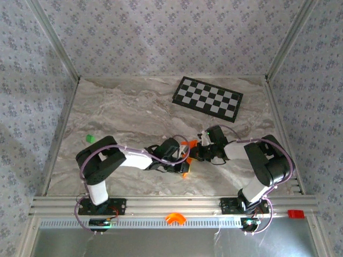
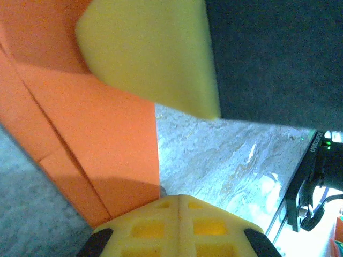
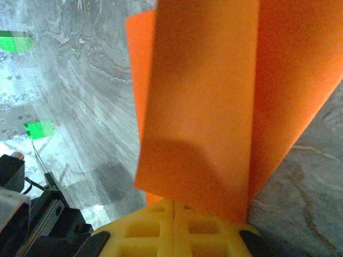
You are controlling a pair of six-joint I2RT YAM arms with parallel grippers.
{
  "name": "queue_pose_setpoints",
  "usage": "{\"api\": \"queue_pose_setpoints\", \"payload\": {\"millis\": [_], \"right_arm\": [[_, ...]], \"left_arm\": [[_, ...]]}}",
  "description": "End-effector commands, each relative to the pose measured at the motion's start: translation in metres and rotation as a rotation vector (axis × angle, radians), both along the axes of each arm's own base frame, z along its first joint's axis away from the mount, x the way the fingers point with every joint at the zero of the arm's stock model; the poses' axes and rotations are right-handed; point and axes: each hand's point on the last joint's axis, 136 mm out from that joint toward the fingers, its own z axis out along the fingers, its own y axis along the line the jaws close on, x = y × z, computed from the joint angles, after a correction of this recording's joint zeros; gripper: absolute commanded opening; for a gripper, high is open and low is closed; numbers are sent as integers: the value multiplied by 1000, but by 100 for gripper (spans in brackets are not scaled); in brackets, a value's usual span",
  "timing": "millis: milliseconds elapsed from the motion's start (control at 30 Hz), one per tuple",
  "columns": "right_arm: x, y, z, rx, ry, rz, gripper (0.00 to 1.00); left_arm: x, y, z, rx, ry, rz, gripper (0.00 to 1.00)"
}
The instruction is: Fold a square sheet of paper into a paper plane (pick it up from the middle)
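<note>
Beneath the orange paper [image 3: 203, 107] spreads a marbled tabletop [image 1: 123, 112].

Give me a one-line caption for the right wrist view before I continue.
Creased orange paper stands in overlapping panels, close to the camera, above the grey marbled table.

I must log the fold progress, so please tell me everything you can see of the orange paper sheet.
The orange paper sheet is thin, bright orange and matte. It is folded into overlapping layers with straight creases and sharp edges. It stands steeply over the marbled table, near the middle front. The right claw is shut on its lower part. The left claw presses on it, with a yellow pad against it. No dart shape is clear.
</note>
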Motion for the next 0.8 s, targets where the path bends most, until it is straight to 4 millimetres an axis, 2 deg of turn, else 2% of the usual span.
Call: {"api": "queue_pose_setpoints", "payload": {"millis": [0,300,367,433,533,600,767], "right_arm": [[-18,-27,-46,-196,94,-47,4],[-17,-26,-45,-196,94,-48,4],[-16,-24,-44,-191,90,-47,4],[-16,-24,-43,-188,92,-49,4],[-16,-22,-41,-177,96,-53,4],[-16,-22,-40,-171,103,-63,4],[-15,-19,-38,-148,117,-79,4]], "left_arm": [[-34,26,-25,120,77,-40,0],[-64,41,-16,139,63,-88,0],[-64,47,-16,159,45,-74,0],[-59,50,-9,146,15,-47,0],[-44,44,17,71,-50,-11,0],[-30,38,36,10,-91,24,0],[9,19,57,-93,-103,89,0]]}}
